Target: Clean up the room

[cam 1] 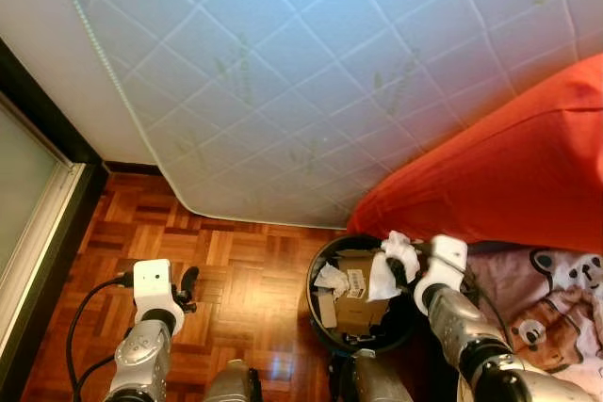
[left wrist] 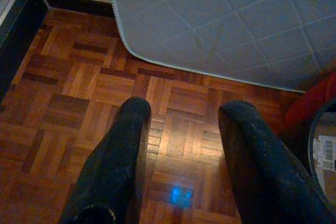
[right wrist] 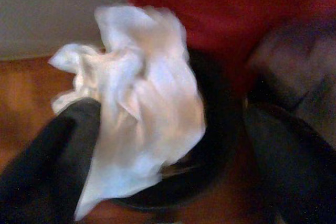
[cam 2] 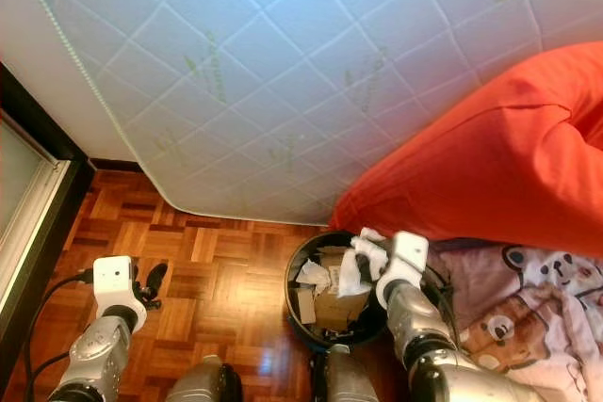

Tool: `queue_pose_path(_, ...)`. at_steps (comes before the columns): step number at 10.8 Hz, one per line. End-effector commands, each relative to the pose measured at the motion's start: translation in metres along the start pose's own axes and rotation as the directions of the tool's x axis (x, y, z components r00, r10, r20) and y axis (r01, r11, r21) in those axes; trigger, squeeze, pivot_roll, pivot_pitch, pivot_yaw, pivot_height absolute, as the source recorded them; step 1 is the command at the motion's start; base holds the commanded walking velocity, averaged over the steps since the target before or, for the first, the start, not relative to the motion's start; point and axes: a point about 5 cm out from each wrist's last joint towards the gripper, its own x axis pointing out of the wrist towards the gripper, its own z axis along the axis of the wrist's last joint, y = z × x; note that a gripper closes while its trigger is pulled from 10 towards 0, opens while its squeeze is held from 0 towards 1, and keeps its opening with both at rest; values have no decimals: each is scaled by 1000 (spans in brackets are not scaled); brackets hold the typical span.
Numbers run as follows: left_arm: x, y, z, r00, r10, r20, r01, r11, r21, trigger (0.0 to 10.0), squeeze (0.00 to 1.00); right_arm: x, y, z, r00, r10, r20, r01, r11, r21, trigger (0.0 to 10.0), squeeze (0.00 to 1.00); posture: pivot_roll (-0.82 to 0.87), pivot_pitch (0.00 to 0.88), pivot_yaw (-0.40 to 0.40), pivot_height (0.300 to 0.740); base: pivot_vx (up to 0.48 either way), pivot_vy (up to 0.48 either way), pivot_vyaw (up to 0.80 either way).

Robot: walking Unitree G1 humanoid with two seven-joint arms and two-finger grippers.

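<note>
A round black bin stands on the parquet floor, just beside the red cushion and close under the lower edge of the quilted white mattress. Inside it lie a brown cardboard box with a printed label on its side and a piece of crumpled white paper toward the bin's left; the pile comes near the rim.

The right claw is over the right part of the bin's opening, letting go of a crumpled white tissue. In the right wrist view the tissue lies against one black finger, while the other finger stands well apart from it, so the claw looks spread wide, with the tissue draped on one side rather than pinched between both (the picture is blurred). The bin's dark rim shows below the tissue.

The left claw hangs over bare parquet to the left of the bin, its two fingers wide apart with nothing between them; a blue glint shows on the floor under it. A black cable loops from the left wrist.

To the right of the bin lies a pink blanket printed with panda bears.
</note>
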Motion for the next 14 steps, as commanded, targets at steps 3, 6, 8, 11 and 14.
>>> queue_pose_path(3, -6, 1, -11, 999, 6, -35, -7, 1000, -7, 10000, 0, -1, -1, -7, 1000, -4, -23, 4, 999, -33, 10000, 0, 237, 282, -67, 681, 0, 0, 0)
queue_pose_path(6, -6, 0, -11, 999, 6, -34, -6, 1000, -7, 10000, 0, -2, -11, -5, 993, -116, 10, 113, 943, -312, 10000, 0, 239, 280, -68, 681, 0, 0, 0)
queue_pose_path(8, -6, 0, -11, 999, 8, -33, -8, 1000, -6, 10000, 0, -1, 0, -8, 1000, 1, -29, -5, 993, -121, 10000, 0, 240, 281, -71, 681, 0, 0, 0)
queue_pose_path(11, -7, -1, -12, 999, 5, -36, -6, 1000, -9, 10000, 0, -1, -5, -7, 998, -51, -21, 52, 998, 43, 10000, 0, 243, 282, -73, 681, 0, 0, 0)
queue_pose_path(14, -8, -1, -13, 999, 4, -38, -4, 1000, -6, 10000, 0, 0, 2, 5, 998, -1, 65, 3, 1000, -27, 10000, 0, 247, 281, -72, 681, 0, 0, 0)
